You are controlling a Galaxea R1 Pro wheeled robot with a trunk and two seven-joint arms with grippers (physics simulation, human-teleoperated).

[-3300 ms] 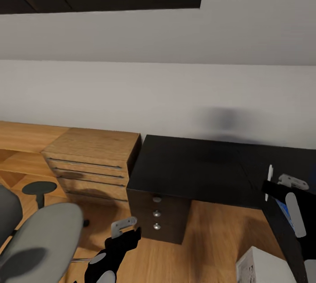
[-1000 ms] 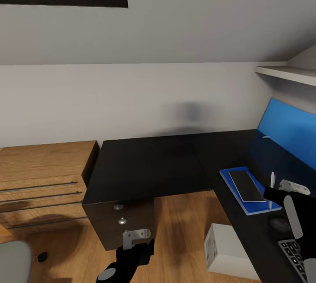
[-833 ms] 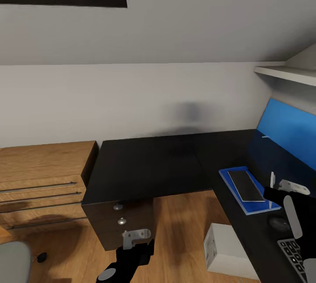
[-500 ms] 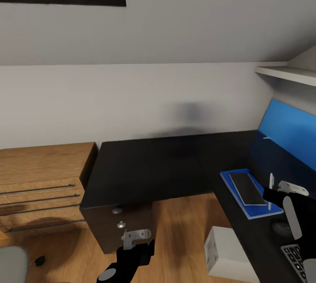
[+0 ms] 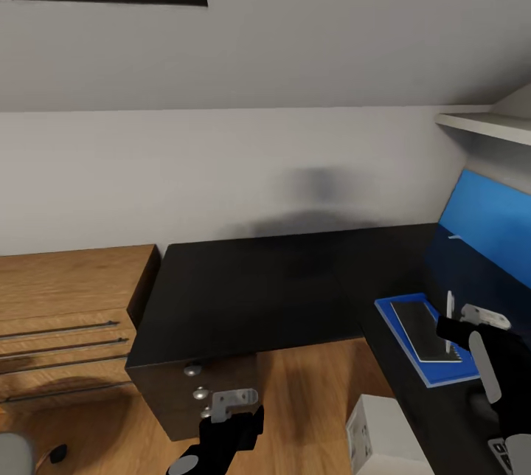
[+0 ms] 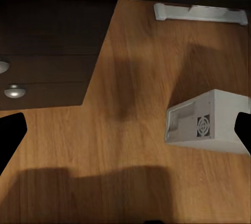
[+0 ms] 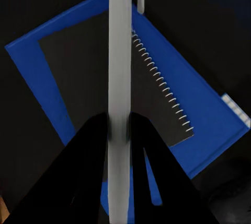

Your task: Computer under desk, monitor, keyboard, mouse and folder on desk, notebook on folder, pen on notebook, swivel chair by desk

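The blue folder [image 5: 398, 313] lies on the black desk [image 5: 258, 283] at the right, with the dark notebook [image 5: 420, 331] on top of it. My right gripper [image 5: 451, 329] is shut on the pale pen [image 5: 449, 313], holding it upright just above the notebook. In the right wrist view the pen [image 7: 119, 78] crosses the spiral-bound notebook [image 7: 89, 78] and folder [image 7: 52, 93], clamped in the right gripper [image 7: 119, 130]. My left gripper [image 5: 234, 403] hangs open low in front of the desk drawers. The white computer [image 6: 206, 125] stands on the floor by the desk, also in the head view as the computer [image 5: 372, 434].
A light wood dresser [image 5: 66, 313] adjoins the desk's left end. The blue back panel [image 5: 487, 228] and a white shelf [image 5: 483, 125] rise at the right. Drawer knobs [image 6: 13, 91] show beside the wood floor [image 6: 130, 130]. A grey chair edge [image 5: 11, 456] sits at the bottom left.
The whole view swung right from the chair and dresser to the desk corner, then drifted slightly. My right gripper still holds the pen, now over the notebook. The left arm shifted slightly right and down.
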